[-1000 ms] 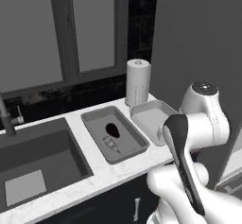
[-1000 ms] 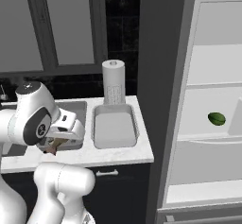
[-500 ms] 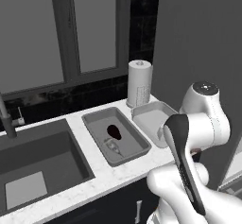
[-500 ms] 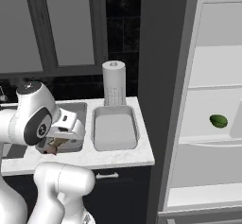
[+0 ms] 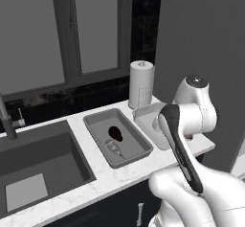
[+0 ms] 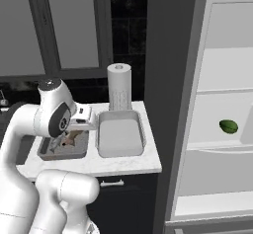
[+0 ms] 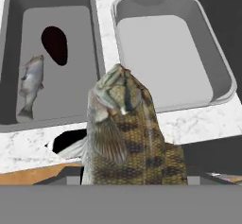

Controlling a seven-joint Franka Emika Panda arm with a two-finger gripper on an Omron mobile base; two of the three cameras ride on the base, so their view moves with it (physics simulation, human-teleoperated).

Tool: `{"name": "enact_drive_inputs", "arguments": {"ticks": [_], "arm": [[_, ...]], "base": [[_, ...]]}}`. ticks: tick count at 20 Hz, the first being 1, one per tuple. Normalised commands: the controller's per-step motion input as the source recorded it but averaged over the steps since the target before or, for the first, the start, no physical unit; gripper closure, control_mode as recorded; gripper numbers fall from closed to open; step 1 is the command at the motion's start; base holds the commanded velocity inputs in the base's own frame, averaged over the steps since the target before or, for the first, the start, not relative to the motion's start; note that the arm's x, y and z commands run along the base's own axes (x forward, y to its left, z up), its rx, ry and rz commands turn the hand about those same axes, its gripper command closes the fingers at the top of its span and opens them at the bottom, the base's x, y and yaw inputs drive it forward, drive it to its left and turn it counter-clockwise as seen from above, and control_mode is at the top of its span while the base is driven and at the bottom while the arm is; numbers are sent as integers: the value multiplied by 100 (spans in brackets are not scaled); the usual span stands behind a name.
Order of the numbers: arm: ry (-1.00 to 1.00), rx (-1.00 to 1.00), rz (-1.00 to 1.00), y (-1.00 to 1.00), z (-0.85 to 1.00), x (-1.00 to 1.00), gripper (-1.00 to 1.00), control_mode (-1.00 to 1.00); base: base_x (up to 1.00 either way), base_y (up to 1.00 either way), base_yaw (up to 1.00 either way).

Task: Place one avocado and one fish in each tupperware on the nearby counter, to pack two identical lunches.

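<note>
Since the grey tray (image 7: 52, 53) already holds its pair, I keep my jaws clamped on the olive-brown fish (image 7: 127, 133), bound for the pale tray (image 7: 170, 53).

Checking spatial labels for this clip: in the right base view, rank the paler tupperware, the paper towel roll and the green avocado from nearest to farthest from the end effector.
1. Paler tupperware, on the counter just right of the end effector.
2. Paper towel roll, behind that tray by the wall.
3. Green avocado, far right on the fridge shelf.

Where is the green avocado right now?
In the right base view, the green avocado sits on a fridge shelf at far right, away from the counter.
</note>
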Motion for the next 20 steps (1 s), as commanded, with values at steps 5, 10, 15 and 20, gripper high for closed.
{"name": "enact_drive_inputs", "arguments": {"ticks": [5, 10, 15, 20], "arm": [[-2, -16, 6, -19, -20, 100, 100, -100], [16, -4, 0, -57, -1, 100, 100, -100], [10, 1, 0, -39, -28, 95, 100, -100], [0, 0, 1, 0, -36, 74, 100, -100]], "base": [[0, 0, 0], [0, 0, 0], [0, 0, 0], [0, 0, 0]]}}
